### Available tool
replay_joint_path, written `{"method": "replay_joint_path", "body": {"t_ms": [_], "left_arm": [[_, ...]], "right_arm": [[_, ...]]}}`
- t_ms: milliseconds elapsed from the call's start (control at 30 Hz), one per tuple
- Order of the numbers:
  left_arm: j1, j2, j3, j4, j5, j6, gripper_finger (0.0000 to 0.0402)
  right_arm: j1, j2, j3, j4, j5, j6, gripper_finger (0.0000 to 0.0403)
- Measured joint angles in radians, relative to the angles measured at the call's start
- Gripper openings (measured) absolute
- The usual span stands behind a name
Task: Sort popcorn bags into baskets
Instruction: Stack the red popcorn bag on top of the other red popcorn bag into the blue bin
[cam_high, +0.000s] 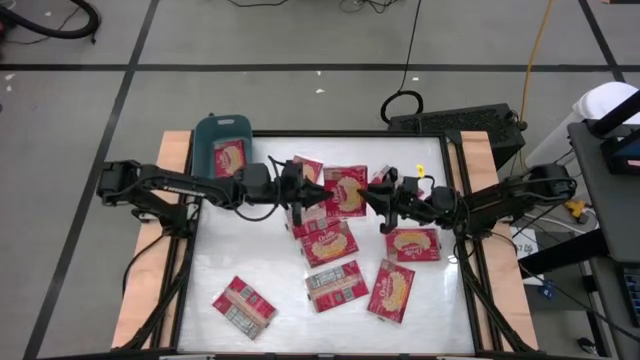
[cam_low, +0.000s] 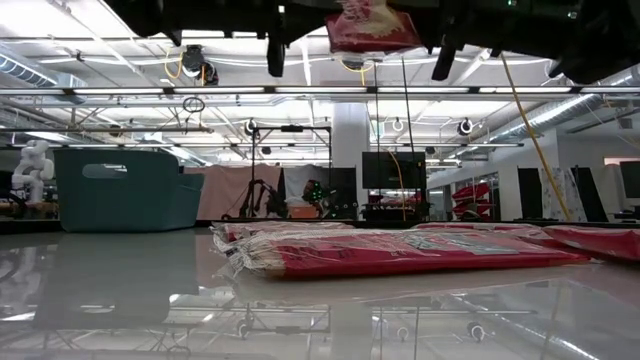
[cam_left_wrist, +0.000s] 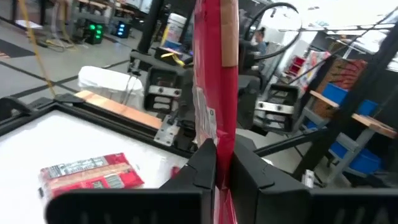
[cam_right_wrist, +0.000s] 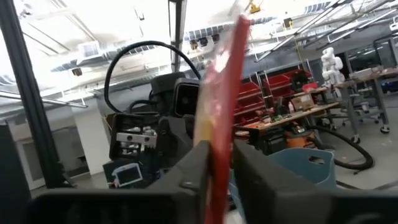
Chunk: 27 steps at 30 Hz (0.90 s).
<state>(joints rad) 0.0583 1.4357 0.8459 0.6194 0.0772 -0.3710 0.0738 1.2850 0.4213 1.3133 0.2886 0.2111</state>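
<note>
1 popcorn bag (cam_high: 347, 192) aloft, seemingly clamped between left hand (cam_high: 312, 194) and right hand (cam_high: 377, 197).

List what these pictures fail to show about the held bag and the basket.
- Held popcorn bag, high view: both grippers cover its side edges.
- The same bag, wrist views: seen edge-on, faces unreadable.
- Basket, low view: its wall hides the contents.
- Low view: arms cut off by the top edge.
</note>
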Motion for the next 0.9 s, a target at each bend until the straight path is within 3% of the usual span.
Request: {"method": "replay_joint_path", "body": {"t_ms": [200,333,567,900], "left_arm": [[0.039,-0.119,0.000,-0.199,0.023,-0.012,0.0016],[0.076,-0.232,0.000,-0.370,0.019,-0.044,0.0016],[0.180,-0.463,0.001,-0.719,-0.039,-0.059,0.0016],[0.397,-0.693,0.001,-1.096,-0.130,-0.024,0.0016]], "right_arm": [[0.000,-0.069,0.000,-0.159,0.008,0.015,0.0166],[0.000,-0.113,0.000,-0.292,0.007,0.016,0.0201],[0.007,-0.132,0.000,-0.491,-0.005,0.042,0.0210],[0.073,-0.133,0.000,-0.563,-0.005,0.000,0.0206]]}}
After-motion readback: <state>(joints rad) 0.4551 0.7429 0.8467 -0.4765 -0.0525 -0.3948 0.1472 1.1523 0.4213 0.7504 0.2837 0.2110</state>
